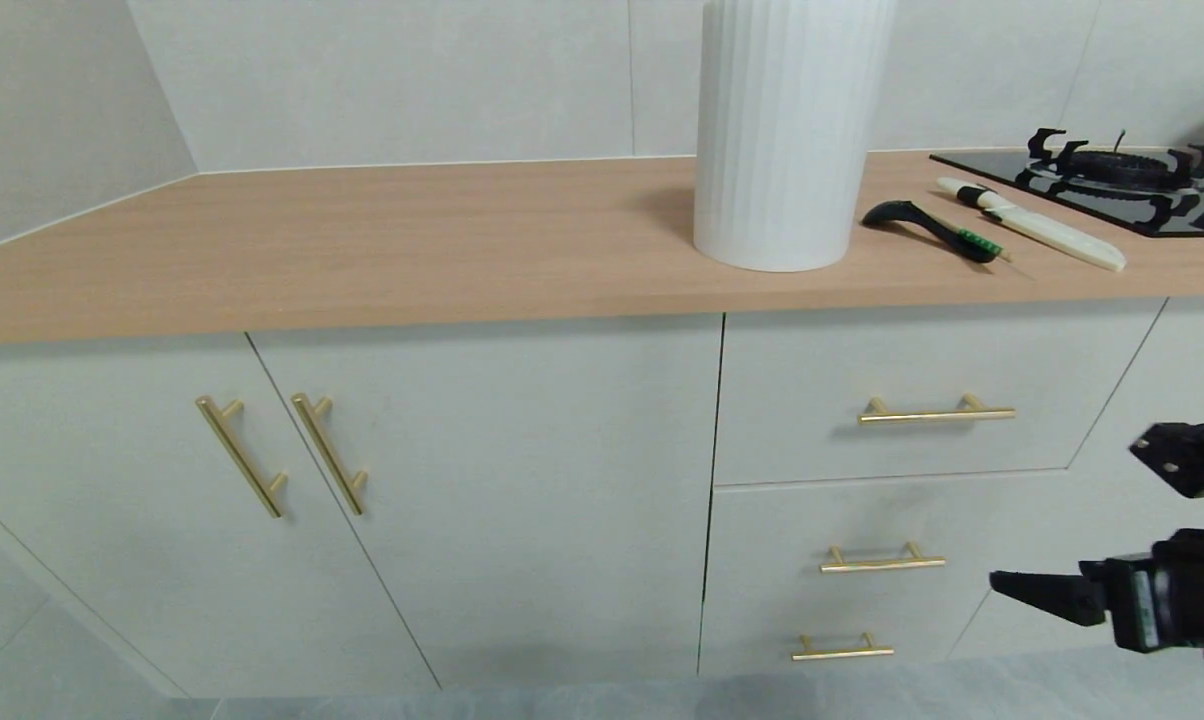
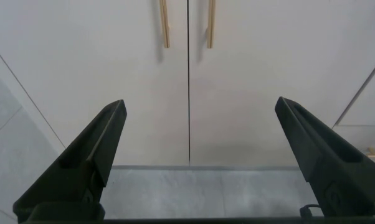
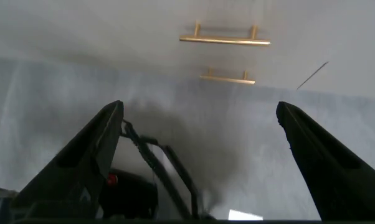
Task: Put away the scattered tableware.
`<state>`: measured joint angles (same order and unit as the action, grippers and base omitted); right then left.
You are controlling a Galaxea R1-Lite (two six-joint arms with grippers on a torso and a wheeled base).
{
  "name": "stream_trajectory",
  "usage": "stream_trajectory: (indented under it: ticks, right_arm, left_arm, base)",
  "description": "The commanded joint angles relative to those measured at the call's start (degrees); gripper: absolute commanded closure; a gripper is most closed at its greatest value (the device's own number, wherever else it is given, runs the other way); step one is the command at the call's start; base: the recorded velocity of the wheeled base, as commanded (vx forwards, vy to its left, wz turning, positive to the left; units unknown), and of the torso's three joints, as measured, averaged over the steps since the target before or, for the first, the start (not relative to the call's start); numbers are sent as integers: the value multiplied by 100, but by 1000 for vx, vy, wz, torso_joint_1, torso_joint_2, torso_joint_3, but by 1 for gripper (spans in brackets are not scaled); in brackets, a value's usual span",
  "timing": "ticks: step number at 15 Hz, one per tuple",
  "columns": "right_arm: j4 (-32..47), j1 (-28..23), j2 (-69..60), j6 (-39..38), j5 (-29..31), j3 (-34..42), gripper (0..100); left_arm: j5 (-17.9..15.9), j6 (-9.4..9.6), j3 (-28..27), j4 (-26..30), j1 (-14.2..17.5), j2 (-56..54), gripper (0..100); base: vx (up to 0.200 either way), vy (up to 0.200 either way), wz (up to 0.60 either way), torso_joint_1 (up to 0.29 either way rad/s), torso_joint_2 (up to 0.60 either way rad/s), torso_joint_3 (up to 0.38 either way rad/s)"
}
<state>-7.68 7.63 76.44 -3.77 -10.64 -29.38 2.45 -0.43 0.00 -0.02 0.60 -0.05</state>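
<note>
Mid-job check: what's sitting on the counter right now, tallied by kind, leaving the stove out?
Knife: 1
Black utensil: 1
White container: 1
Total: 3

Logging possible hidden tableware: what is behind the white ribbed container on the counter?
Either side of the white ribbed container, countertop runs back to the tiled wall. The patch directly behind it is covered. A black utensil and white knife lie beside it, unhidden.
</note>
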Motion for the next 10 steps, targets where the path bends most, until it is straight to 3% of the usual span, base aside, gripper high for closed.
stream_trajectory:
  ticks: [1, 3, 10]
  right_arm:
    - [-586, 28, 2218, 201, 97, -648, 0]
    - [-1508, 37, 3000, 236, 423, -595, 0]
    - [-3336, 81, 4222, 306, 1117, -288, 0]
  left_arm:
    - [1, -1, 0, -6, -7, 5, 0]
    - [1, -1, 0, 2, 2, 5, 0]
    - [1, -1, 0, -6, 2, 5, 0]
  base:
    - [0, 0, 0, 0, 0, 0]
    - [0, 0, 0, 0, 0, 0]
    - [0, 0, 0, 0, 0, 0]
